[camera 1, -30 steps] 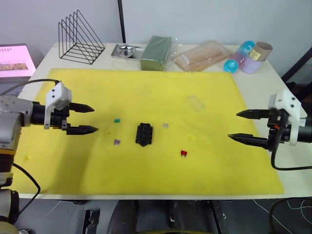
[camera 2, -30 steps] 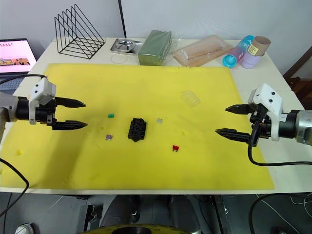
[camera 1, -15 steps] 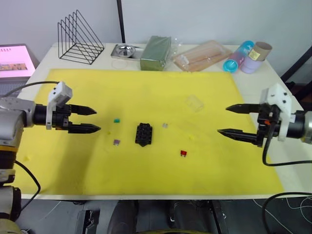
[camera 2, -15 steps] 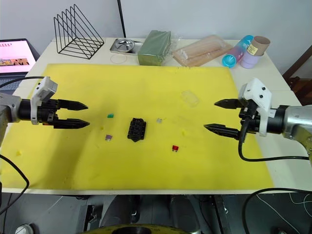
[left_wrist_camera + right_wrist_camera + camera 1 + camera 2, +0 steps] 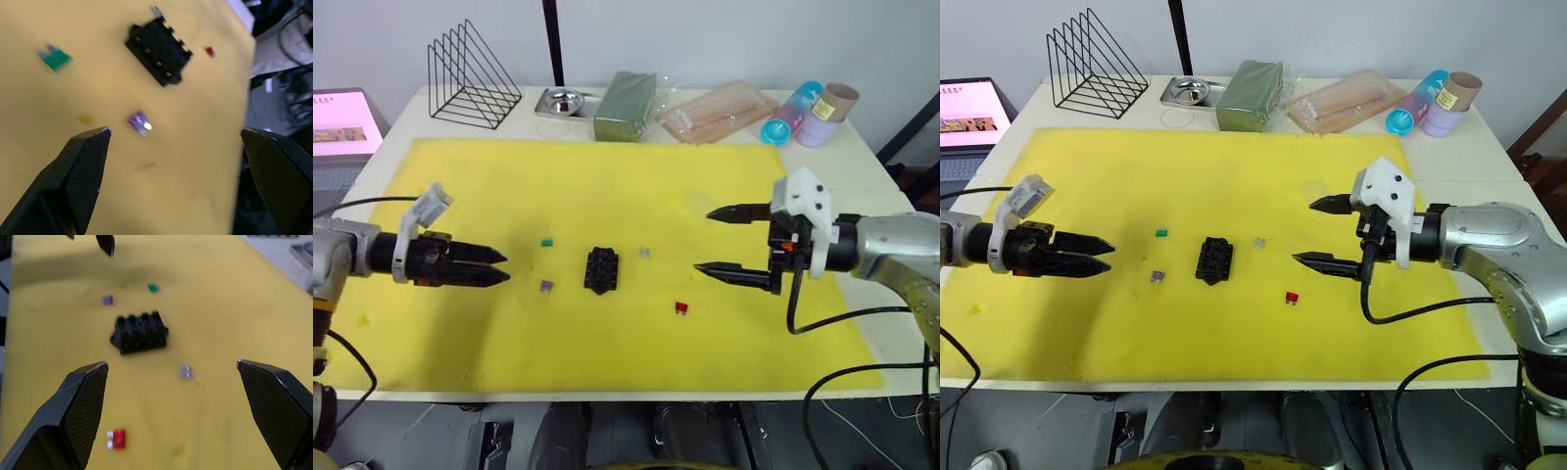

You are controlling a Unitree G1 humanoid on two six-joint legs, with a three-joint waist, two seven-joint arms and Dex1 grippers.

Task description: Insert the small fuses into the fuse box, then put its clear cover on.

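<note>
The black fuse box (image 5: 602,270) lies mid-mat on the yellow mat (image 5: 607,186). Around it lie the small fuses: green (image 5: 547,241), purple (image 5: 546,286), pale grey (image 5: 645,252) and red (image 5: 682,307). The clear cover (image 5: 1315,188) shows faintly by the upper finger of my right gripper. My left gripper (image 5: 505,267) is open, hovering left of the purple fuse (image 5: 140,122). My right gripper (image 5: 703,240) is open, right of the grey fuse (image 5: 185,371) and above the red fuse (image 5: 116,438), holding nothing.
Along the table's back edge stand a wire rack (image 5: 473,73), a metal tray (image 5: 566,102), a large green block (image 5: 626,106), a clear bag of sticks (image 5: 720,111) and cups (image 5: 808,116). A laptop screen (image 5: 342,122) sits at far left.
My right gripper has moved left from the mat's right edge to near the grey and red fuses. My left gripper has rolled at the wrist and shifted slightly.
</note>
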